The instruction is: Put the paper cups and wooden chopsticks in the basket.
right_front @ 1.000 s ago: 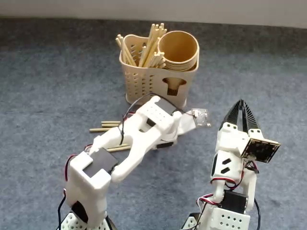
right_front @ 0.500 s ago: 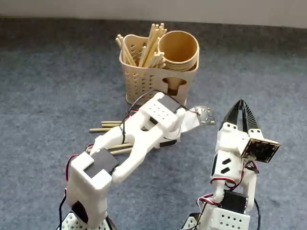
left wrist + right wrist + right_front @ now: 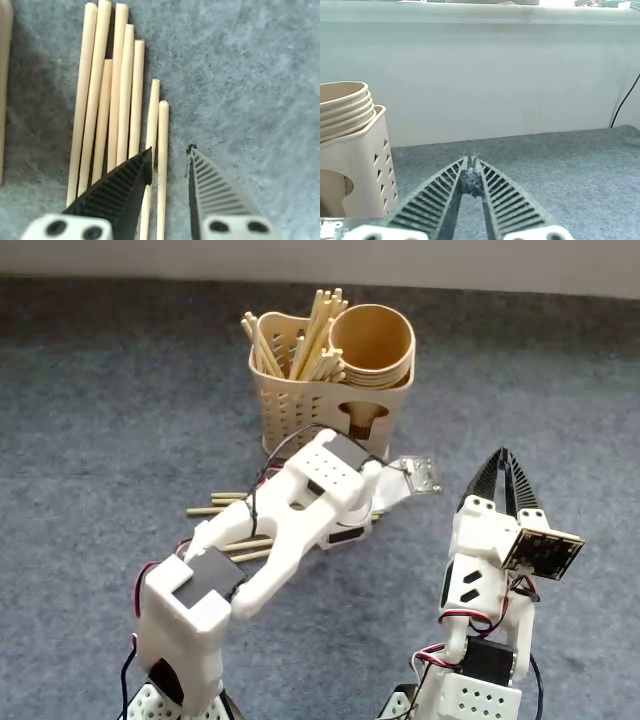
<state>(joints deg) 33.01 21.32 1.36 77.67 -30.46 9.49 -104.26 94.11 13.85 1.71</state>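
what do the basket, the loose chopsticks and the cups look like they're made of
Basket: probably moulded plastic, cream and matt; its walls have neat rows of cut-out slots.
Chopsticks: pale, unvarnished wood or bamboo by the look; they are round, dull sticks.
Cups: likely paper, tan and matt; their thin rolled rims are nested tightly.

We see soft, even light over the bench [image 3: 90, 390], coming from above. The left arm [image 3: 290, 530] throws a faint, diffuse shadow on the bench beneath it. In the left wrist view a darker patch lies beside the chopsticks [image 3: 120, 90], next to the basket [image 3: 330, 405]. In the right wrist view the pale wall [image 3: 520, 75] is brightly lit, brightest along its upper edge.
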